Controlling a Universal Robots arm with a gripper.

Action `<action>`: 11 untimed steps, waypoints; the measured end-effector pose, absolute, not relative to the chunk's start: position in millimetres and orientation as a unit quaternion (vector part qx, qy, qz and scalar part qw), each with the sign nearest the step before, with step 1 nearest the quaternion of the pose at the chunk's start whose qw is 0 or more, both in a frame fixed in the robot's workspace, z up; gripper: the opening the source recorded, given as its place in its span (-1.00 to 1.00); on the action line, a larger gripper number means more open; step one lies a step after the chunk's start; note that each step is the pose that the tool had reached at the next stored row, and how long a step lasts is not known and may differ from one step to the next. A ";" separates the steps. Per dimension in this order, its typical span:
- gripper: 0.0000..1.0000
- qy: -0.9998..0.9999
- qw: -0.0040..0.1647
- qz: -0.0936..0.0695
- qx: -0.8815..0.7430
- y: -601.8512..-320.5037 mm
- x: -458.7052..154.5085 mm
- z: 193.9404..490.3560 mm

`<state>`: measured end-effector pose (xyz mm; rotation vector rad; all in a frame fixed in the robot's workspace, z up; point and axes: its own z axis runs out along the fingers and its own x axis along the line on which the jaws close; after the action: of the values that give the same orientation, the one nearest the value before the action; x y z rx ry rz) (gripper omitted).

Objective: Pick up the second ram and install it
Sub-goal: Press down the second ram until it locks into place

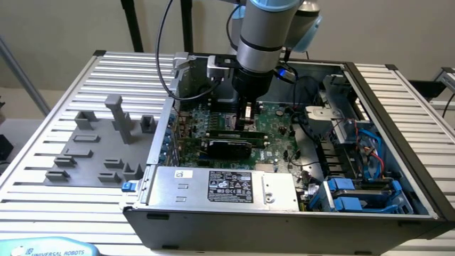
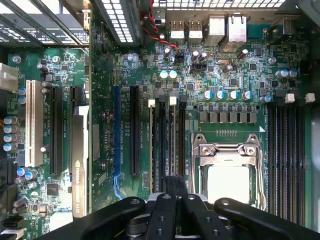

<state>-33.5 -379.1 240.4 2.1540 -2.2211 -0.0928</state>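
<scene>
A slatted metal tabletop [image 1: 128,69] carries an open computer case [image 1: 284,224]. At the exterior view's left, outside the case, grey plastic blocks [image 1: 106,144] stand on the slats, one of them a tall post. Inside the case, near its front wall, lies a silver power supply [image 1: 220,186] with a label. Behind it a black card [image 1: 229,145] stands plugged into the green motherboard [image 1: 274,120].

Above the middle of the board a silver and black robot arm [image 1: 265,32] reaches straight down. Its jaws look closed, with their lower ends down at the board (whether they touch a slot cannot be told). In the wrist view nothing appears between the two black jaws. They are lined up with a group of long slots [image 2: 166,140] that have white latches. Beside these slots sits the metal processor socket [image 2: 226,167].

At the exterior view's right, the case holds dark cables [image 1: 302,96] and blue drive brackets [image 1: 355,194].
</scene>
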 end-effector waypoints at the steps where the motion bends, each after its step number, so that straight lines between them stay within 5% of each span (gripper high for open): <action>1: -0.79 -0.717 0.023 -0.030 0.696 -379.1 -33.5 240.3; 11: -0.79 -0.717 0.020 -0.027 0.696 -378.0 -34.7 238.1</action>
<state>-34.7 -378.0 238.1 2.1590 -2.2262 -0.0828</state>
